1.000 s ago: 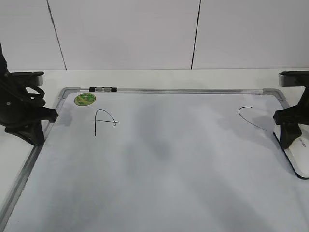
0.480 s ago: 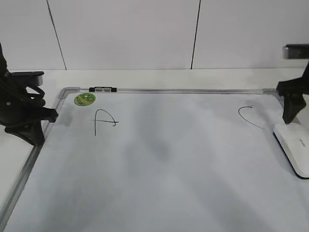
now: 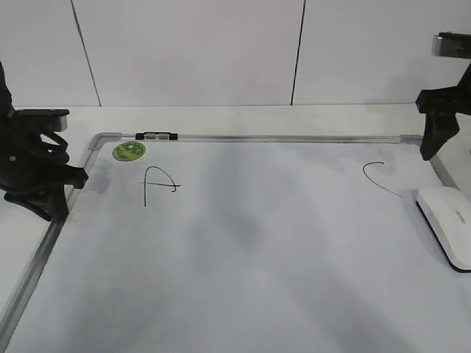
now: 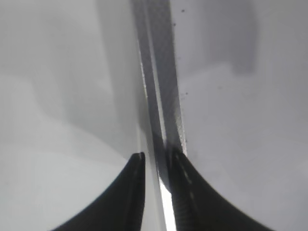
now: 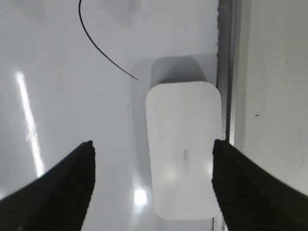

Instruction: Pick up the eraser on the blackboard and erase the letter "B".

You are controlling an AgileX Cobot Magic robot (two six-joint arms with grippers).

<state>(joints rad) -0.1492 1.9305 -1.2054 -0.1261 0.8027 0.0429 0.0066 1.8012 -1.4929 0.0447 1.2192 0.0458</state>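
Note:
The blackboard (image 3: 257, 250) is a white board in a silver frame, lying flat. The eraser (image 3: 445, 225), a white rounded block, lies at its right edge by the frame. It also shows in the right wrist view (image 5: 185, 144). My right gripper (image 3: 430, 143) hangs open and empty above and behind the eraser, its fingers (image 5: 153, 143) spread wide over it. My left gripper (image 3: 55, 187) sits at the board's left edge, its jaws (image 4: 158, 156) closed narrowly on the frame strip (image 4: 161, 96). No letter "B" shows on the board.
A black "A" (image 3: 158, 185) is near the top left and a curved "C" stroke (image 3: 381, 179) at the top right, also in the right wrist view (image 5: 96, 45). A green sticker (image 3: 129, 151) and a small black-and-silver clip (image 3: 157, 136) sit at the top-left frame.
My right gripper has risen from the eraser and drawn back toward the far right corner. The eraser stays on the board. The left arm has not moved.

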